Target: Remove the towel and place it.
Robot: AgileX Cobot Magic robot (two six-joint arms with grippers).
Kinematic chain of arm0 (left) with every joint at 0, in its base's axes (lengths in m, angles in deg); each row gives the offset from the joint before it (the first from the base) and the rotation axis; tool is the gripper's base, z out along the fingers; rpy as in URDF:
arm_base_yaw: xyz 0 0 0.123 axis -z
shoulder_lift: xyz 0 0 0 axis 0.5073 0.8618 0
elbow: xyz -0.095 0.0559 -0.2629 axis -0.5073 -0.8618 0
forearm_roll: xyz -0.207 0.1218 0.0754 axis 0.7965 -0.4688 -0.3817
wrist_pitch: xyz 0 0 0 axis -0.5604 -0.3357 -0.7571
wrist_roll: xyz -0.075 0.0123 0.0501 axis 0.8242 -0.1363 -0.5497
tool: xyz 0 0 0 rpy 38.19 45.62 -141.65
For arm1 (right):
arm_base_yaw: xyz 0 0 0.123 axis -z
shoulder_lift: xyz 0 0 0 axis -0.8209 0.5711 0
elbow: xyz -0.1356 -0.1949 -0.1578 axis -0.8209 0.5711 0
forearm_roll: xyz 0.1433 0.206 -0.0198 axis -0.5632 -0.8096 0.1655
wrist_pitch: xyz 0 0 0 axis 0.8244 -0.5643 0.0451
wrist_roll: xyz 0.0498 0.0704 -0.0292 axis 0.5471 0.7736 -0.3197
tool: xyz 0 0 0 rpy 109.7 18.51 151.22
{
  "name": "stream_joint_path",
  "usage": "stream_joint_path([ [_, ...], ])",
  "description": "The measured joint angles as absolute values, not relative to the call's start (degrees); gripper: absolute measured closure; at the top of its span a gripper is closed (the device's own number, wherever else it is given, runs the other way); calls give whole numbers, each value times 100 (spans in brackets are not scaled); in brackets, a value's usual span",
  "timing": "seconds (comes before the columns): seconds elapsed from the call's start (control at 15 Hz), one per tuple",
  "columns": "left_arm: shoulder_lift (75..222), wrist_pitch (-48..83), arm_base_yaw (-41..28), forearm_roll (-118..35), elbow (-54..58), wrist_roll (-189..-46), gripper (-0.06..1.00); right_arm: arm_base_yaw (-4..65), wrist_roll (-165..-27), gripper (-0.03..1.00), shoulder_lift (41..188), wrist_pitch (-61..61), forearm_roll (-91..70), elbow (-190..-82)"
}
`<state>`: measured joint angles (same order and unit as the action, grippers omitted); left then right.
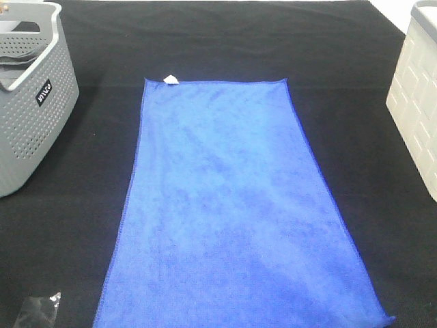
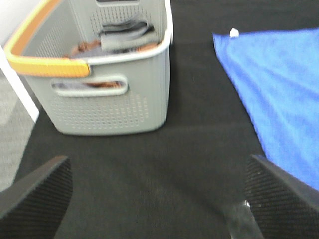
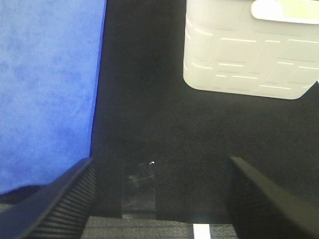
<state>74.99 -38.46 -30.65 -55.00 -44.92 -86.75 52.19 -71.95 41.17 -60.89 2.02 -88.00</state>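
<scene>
A black, finely textured mat (image 1: 225, 41) covers the whole work surface. At its left edge stands a grey perforated plastic basket (image 1: 31, 102) with an orange-topped handle (folded dark fabric lies inside it, seen from the left wrist view). At the right edge sits a cream-white plastic bin (image 1: 416, 102) with embossed rectangular panels. Pale grey floor (image 2: 12, 129) shows beyond the mat. Lighting is even and bright.

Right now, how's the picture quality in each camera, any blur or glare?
High view: sharp, even light, towel a bit washed out. Left wrist: soft focus, grey basket slightly blurred, fingers dark. Right wrist: white bin glares, overexposed at its handle; near fingers blurry.
</scene>
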Motion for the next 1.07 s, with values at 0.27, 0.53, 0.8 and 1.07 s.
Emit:
stream_joint_path([
  [0.27,7470,-3852,-3065,-5592,-4835,-8675,8,5219,-7344,28,4117,-5739,82,-8692],
  [0.53,7470,-3852,-3065,-5471,-4835,-8589,8,5219,-7350,28,4117,-5212,42,-8462],
  [0.8,7470,-3852,-3065,-5471,-4835,-8566,8,5219,-7350,28,4117,-5183,47,-8451],
  [1.07,7470,-3852,-3065,-5448,-4835,-8549,8,5271,-7350,28,4117,-5178,53,-8451],
])
